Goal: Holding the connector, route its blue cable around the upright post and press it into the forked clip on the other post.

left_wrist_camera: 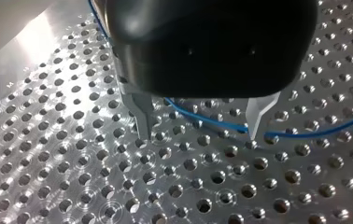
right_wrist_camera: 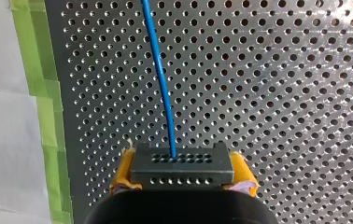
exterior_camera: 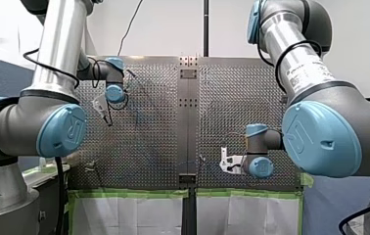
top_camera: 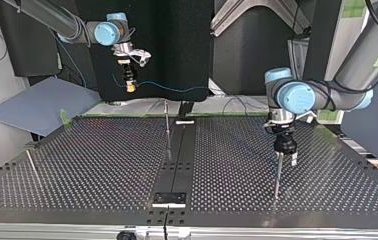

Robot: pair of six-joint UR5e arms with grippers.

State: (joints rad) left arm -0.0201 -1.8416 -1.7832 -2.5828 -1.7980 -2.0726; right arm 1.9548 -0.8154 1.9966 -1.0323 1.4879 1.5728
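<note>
Top view: close to the bench's [top_camera: 102,165] near edge, toward the view's right, a thin post [top_camera: 277,176] stands upright. My left pincer [top_camera: 287,159] hangs right at its top, released and grasping nothing. In the left wrist view its metal fingers [left_wrist_camera: 142,119] stand spread, tips close to the perforated surface. The blue cable [left_wrist_camera: 296,135] crosses the gap between them; whether it touches either finger I cannot tell. Further back, a second post [top_camera: 167,125] rises by the middle of the far edge. Beyond the far left corner, raised high, my right pincer [top_camera: 129,86] is clenched on the black connector [right_wrist_camera: 182,169]. Yellow pads [right_wrist_camera: 124,173] sit on either side of it, and the cable leads away from it.
</note>
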